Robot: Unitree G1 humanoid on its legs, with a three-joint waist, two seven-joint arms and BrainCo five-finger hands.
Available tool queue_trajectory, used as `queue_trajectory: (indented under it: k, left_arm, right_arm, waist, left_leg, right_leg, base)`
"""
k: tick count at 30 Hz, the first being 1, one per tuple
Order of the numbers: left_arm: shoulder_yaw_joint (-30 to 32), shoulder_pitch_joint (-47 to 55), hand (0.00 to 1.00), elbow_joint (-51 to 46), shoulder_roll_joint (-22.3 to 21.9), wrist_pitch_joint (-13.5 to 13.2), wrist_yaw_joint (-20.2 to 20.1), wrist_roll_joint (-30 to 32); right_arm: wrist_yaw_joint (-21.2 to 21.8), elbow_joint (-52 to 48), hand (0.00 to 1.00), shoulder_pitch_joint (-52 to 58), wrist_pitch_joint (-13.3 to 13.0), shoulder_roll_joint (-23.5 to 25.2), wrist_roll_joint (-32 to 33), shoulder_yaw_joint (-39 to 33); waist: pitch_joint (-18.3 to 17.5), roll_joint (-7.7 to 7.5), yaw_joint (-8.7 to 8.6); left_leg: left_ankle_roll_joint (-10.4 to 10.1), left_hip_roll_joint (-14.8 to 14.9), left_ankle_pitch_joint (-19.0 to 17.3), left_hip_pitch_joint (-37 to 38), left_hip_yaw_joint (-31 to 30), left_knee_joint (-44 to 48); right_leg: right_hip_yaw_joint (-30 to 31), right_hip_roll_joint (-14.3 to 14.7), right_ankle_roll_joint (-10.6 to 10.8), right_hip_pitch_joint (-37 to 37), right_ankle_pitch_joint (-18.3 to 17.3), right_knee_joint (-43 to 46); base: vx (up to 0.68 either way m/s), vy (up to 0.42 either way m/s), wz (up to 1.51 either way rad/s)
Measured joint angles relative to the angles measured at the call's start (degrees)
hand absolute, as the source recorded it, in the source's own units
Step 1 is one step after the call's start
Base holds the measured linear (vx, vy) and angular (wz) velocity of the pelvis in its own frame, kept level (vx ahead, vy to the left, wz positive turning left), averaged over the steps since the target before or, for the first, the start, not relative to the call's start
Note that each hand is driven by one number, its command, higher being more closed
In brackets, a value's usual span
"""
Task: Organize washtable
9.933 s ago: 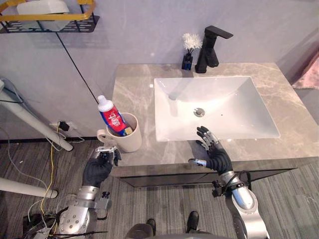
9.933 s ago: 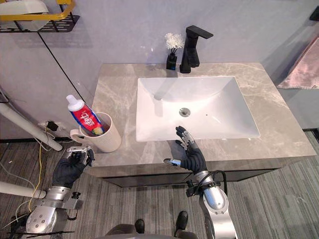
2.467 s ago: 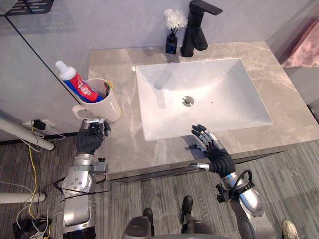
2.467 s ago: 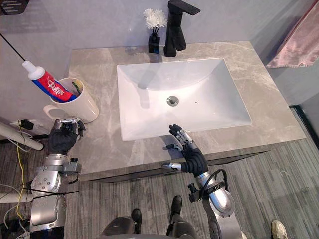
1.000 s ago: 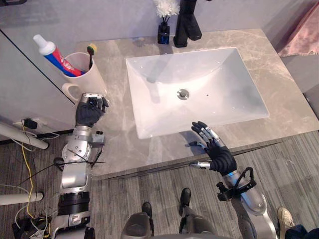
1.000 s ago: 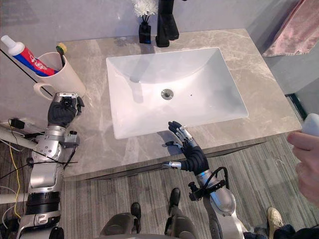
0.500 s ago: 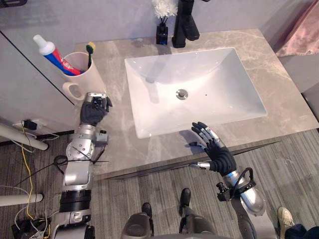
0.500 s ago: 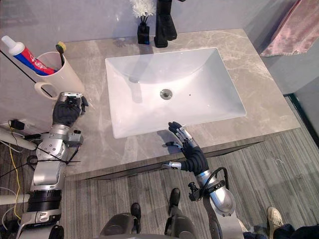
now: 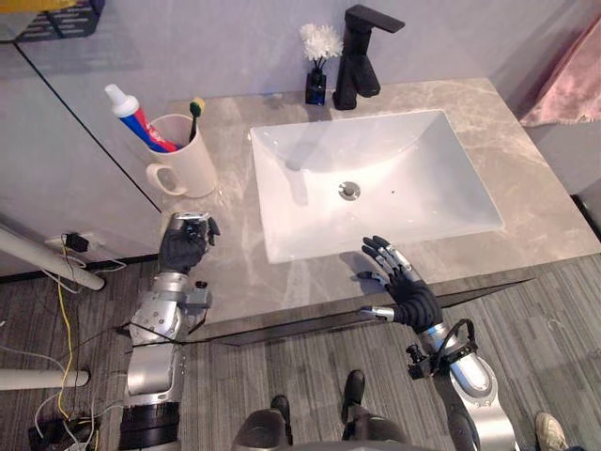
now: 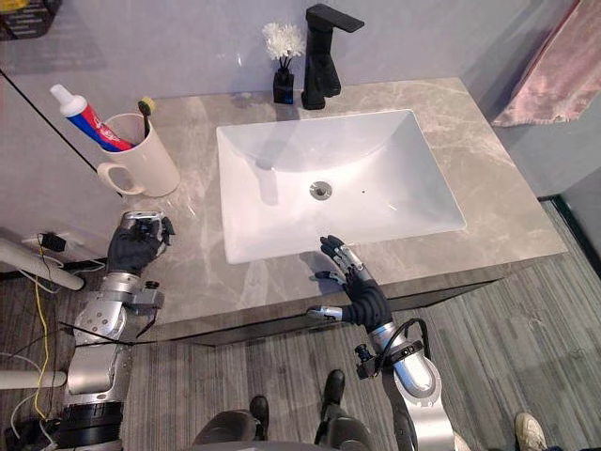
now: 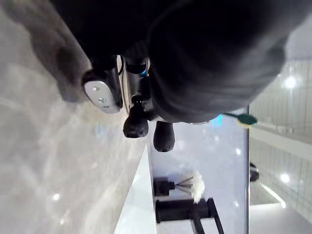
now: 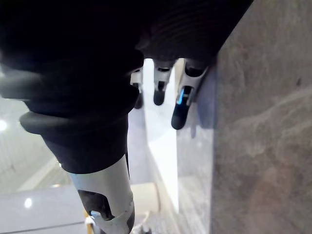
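A cream mug (image 9: 188, 165) stands at the back left of the marble countertop (image 9: 239, 268). It holds a red and blue toothpaste tube (image 9: 137, 118) and a green-headed toothbrush (image 9: 194, 115). My left hand (image 9: 185, 246) hovers over the counter just in front of the mug, apart from it, its fingers (image 11: 136, 123) curled with nothing in them. My right hand (image 9: 404, 288) rests at the counter's front edge below the white sink basin (image 9: 423, 193), fingers spread and open.
A black faucet (image 9: 361, 54) and a small dark vase with a white flower (image 9: 319, 64) stand behind the basin. A pink towel (image 9: 566, 83) hangs at the right. A wire shelf (image 9: 52, 21) is on the wall at the upper left.
The whole view has shifted. My left hand has drawn back a little from the mug toward the counter's front. My right hand keeps its pose.
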Motion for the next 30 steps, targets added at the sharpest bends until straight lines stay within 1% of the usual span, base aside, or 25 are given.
queue_trajectory:
  k: [1,3,5,11,14,16,18,21,24,28,30]
  left_arm:
    - [0.80,0.43,1.00,-0.81,-0.41,0.07,0.85,0.22]
    - [1.89,0.53,1.00,-1.85,-1.33,0.16,1.29,0.65]
    - [3.21,0.54,1.00,-1.89,-2.07,0.26,2.66,1.41]
    - [5.91,0.48,1.00,-1.67,-2.23,0.33,6.70,3.38]
    - [7.55,0.31,1.00,-1.20,-3.40,0.36,7.81,3.94]
    - [7.58,0.18,1.00,-0.50,-3.42,0.59,8.44,4.05]
    - [7.82,-0.18,1.00,0.81,-3.42,0.73,9.09,4.92]
    - [7.97,-1.58,1.00,1.17,-3.41,1.51,9.85,5.04]
    - [9.29,-3.76,1.00,2.92,-3.25,1.57,10.88,5.06]
    - [9.95,-6.38,1.00,4.28,-2.31,2.02,11.93,5.08]
    - [9.97,-8.11,1.00,5.61,-0.82,2.44,12.08,5.13]
  right_arm:
    - [0.01,0.36,0.00,0.01,0.13,0.00,-0.40,0.01]
    - [0.01,0.60,0.00,0.05,1.03,0.02,-0.69,0.02]
    - [0.03,1.48,0.00,0.05,1.19,0.08,-1.12,0.13]
    - [0.03,2.03,0.00,0.07,2.06,0.09,-1.61,1.79]
    - [-0.03,2.11,0.00,0.15,2.44,0.08,-1.64,2.13]
    - [-0.11,3.21,0.00,0.98,3.44,0.04,-2.01,2.13]
    - [-0.19,3.14,0.00,1.34,3.25,0.12,-2.07,2.18]
    - [-0.32,3.13,0.00,1.55,2.99,0.12,-2.07,2.16]
    - [-0.48,3.12,0.00,1.70,2.68,0.10,-2.08,2.12]
    - [-0.57,2.79,0.00,1.93,2.22,0.09,-2.08,2.15]
    - [-0.60,2.53,0.00,1.93,2.12,0.10,-2.07,2.22]
  waist:
    - [-0.15,0.18,-0.04]
    - [-0.97,0.36,0.01]
    - [-1.98,0.49,0.01]
    - [-2.61,0.16,-0.06]
    - [-3.08,-0.11,-0.04]
    - [-3.23,-0.35,-0.03]
    - [-3.34,-0.49,-0.05]
    - [-3.80,-1.30,-0.03]
    - [-3.91,-1.56,-0.07]
    - [-3.68,-2.01,-0.08]
    - [-3.18,-2.58,-0.02]
  left_leg:
    - [-0.04,0.03,0.11,0.59,-0.12,-0.27]
    - [-0.05,0.04,0.22,0.75,-0.19,-0.46]
    - [-0.10,0.01,0.32,0.79,-0.24,-0.50]
    - [-0.41,-0.13,1.18,1.44,-0.13,-1.49]
    - [-0.51,-0.06,1.23,1.30,0.16,-1.49]
    - [-0.53,0.01,1.22,1.27,0.41,-1.47]
    - [-0.55,0.04,1.21,1.25,0.71,-1.45]
    - [-0.55,0.05,1.21,0.29,1.06,-1.29]
    - [-0.59,0.13,1.17,0.13,1.58,-1.28]
    - [-0.59,0.12,1.05,-0.12,1.88,-1.27]
    - [-0.56,0.16,0.94,-0.10,2.26,-1.18]
  right_leg:
    - [-0.15,0.04,-0.12,0.50,-0.09,0.00]
    - [-0.35,0.03,-0.17,0.63,-0.13,0.00]
    - [-0.57,0.00,-0.34,0.70,-0.25,0.00]
    - [-0.77,-0.03,-0.64,0.88,-0.50,-0.01]
    - [-0.47,0.08,-0.65,0.50,-0.52,-0.01]
    - [-0.22,0.12,-0.65,0.37,-0.52,-0.01]
    - [0.06,0.16,-0.64,0.19,-0.52,-0.01]
    - [0.29,0.19,-0.61,-0.81,-0.47,-0.01]
    - [0.60,0.23,-0.56,-1.13,-0.42,0.00]
    - [1.05,0.26,-0.47,-1.57,-0.30,0.01]
    - [1.65,0.30,-0.42,-1.68,-0.17,0.01]
  base:
    - [0.00,-0.001,0.05]
    - [0.00,-0.001,0.02]
    - [0.00,0.000,0.00]
    - [-0.01,-0.005,-0.02]
    - [-0.02,-0.008,-0.07]
    - [-0.01,0.000,-0.06]
    - [-0.01,0.008,-0.07]
    - [0.00,0.008,-0.05]
    - [0.02,0.014,-0.04]
    - [0.01,0.015,-0.04]
    - [0.00,0.017,-0.07]
